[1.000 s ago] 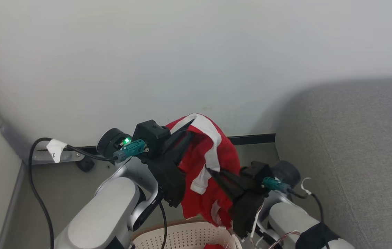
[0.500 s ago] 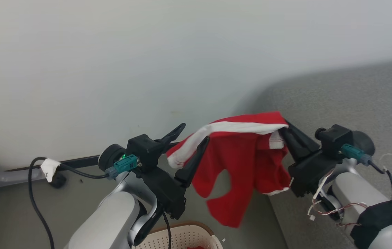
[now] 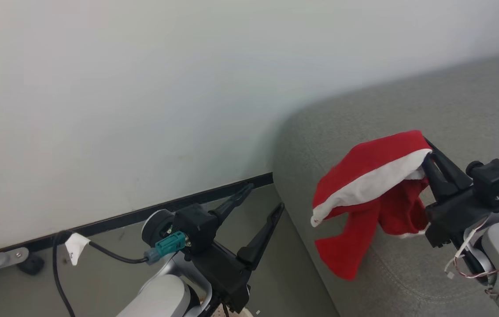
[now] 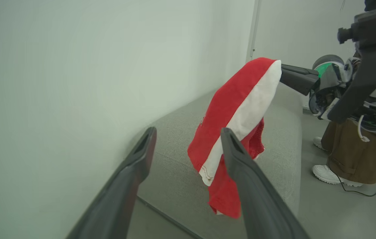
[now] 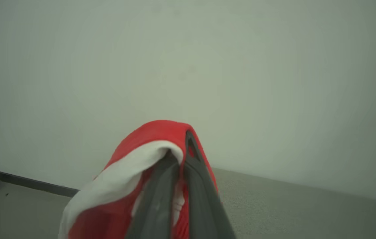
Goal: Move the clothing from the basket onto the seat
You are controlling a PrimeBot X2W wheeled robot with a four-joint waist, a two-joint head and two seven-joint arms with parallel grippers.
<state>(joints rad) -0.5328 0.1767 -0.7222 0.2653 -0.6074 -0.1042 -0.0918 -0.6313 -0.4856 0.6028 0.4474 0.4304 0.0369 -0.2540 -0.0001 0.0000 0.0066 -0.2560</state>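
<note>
By the pale wall (image 3: 143, 88), over the grey seat (image 3: 408, 110): down to one claw.
Just released by the left gripper (image 3: 265, 197), splayed wide and empty; red garment (image 3: 364, 185) pinched tight in the right gripper (image 3: 426, 155), dangling above the seat, not yet laid.

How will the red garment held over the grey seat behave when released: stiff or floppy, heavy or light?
Probably floppy: the red garment droops in folds from the right gripper. Likely light: one edge pinch carries it. It should crumple on the seat.
</note>
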